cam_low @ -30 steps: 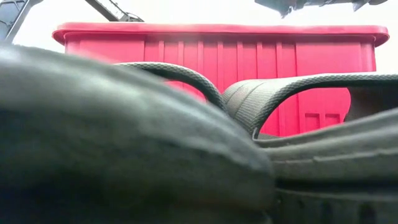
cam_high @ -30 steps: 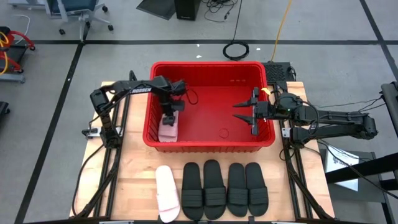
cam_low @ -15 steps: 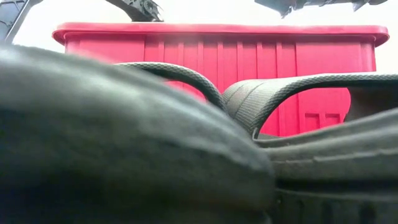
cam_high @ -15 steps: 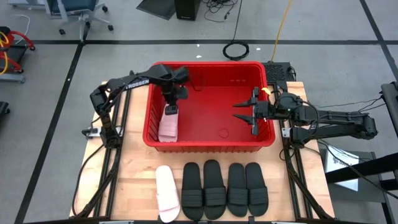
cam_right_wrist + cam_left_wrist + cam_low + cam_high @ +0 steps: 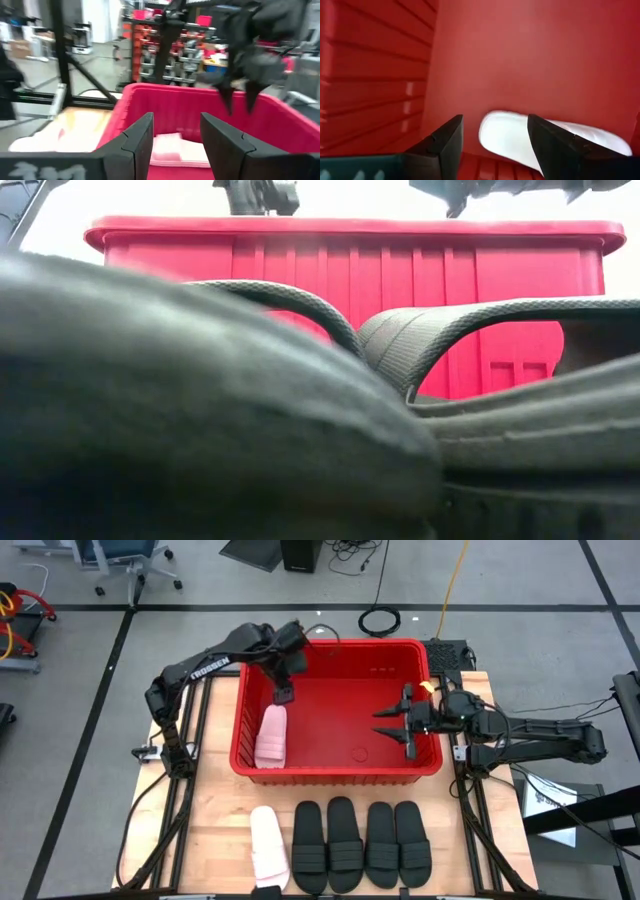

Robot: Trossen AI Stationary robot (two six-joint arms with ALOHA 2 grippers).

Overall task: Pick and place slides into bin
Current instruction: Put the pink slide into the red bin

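Slides first: five remain on the wooden table (image 5: 210, 840) in a row in front of the bin (image 5: 335, 776), one white slide (image 5: 268, 850) at the left end and four black slides (image 5: 362, 844) beside it, all with long axes running toward the bin wall; a sixth, the pinkish white slide (image 5: 271, 736), already lies inside the bin against its left wall, lengthwise the same way. Bin sits mid-table between both arms, its front rim between the grippers and the row. Left gripper (image 5: 284, 695) hangs over the bin's back-left part, above and just beyond the dropped slide, fingers spread and holding nothing; its wrist view looks down past the fingers at that slide on the red floor. Right gripper (image 5: 398, 726) hovers over the bin's right side, fingers parted, also holding nothing. Next pick looks like the white slide on the table: it lies on the left arm's side, nearer that arm, which must clear the bin's front rim to reach it. Black slides at the right end sit closer to the right arm. Low view is mostly blocked by black slide straps (image 5: 300, 305).
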